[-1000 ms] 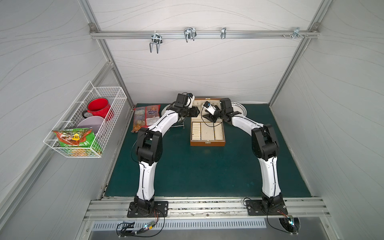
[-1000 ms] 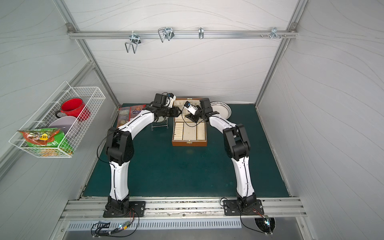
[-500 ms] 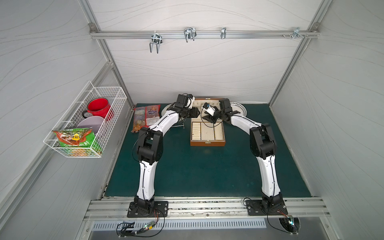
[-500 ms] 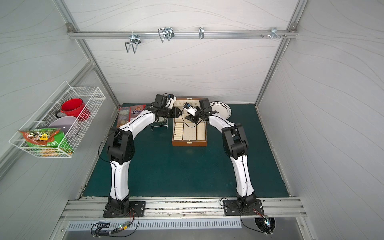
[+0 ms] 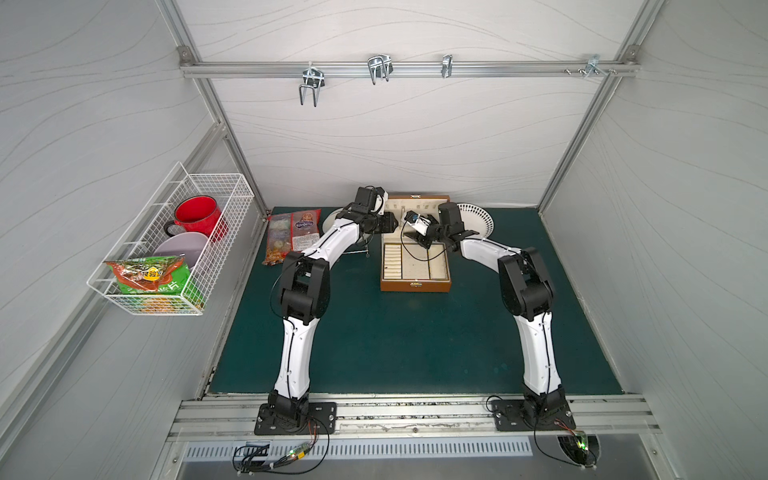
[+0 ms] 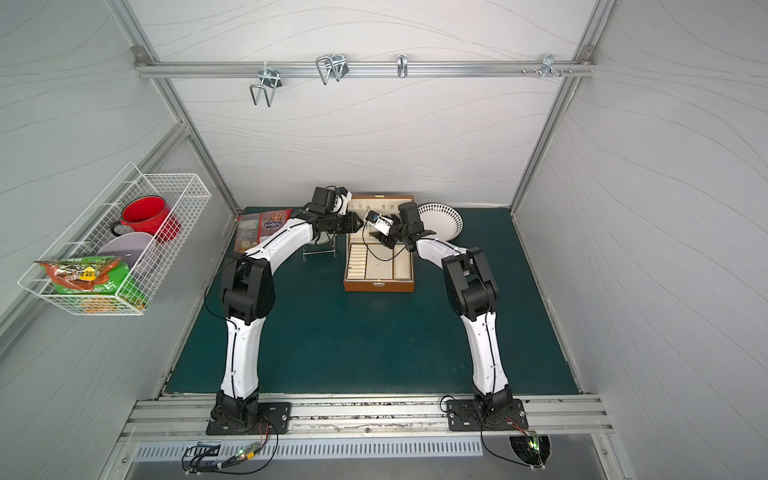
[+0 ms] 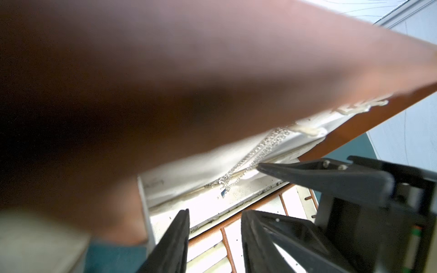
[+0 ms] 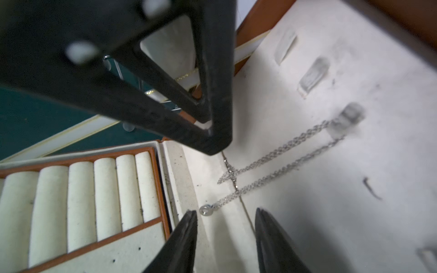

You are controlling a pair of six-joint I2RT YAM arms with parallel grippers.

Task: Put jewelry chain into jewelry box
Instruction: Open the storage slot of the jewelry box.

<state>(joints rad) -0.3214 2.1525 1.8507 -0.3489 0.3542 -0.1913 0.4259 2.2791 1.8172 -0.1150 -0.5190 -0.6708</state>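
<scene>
The fine silver-link jewelry chain is hanging in two strands down the raised lid's smudged cream lining, center-right of the right wrist view. The brown wooden jewelry box is sitting open on a dark green mat, ringed by wavy white panels. The right gripper and left gripper are gaping, holding nothing.

The only legible word is "Конфеты", in pale Cyrillic letters on a dark label. It is printed on the sweets packet, which lies at the far left corner of the table and appears in both top views. The green snack bag in the wire basket has a yellow label whose print is too small to read.
</scene>
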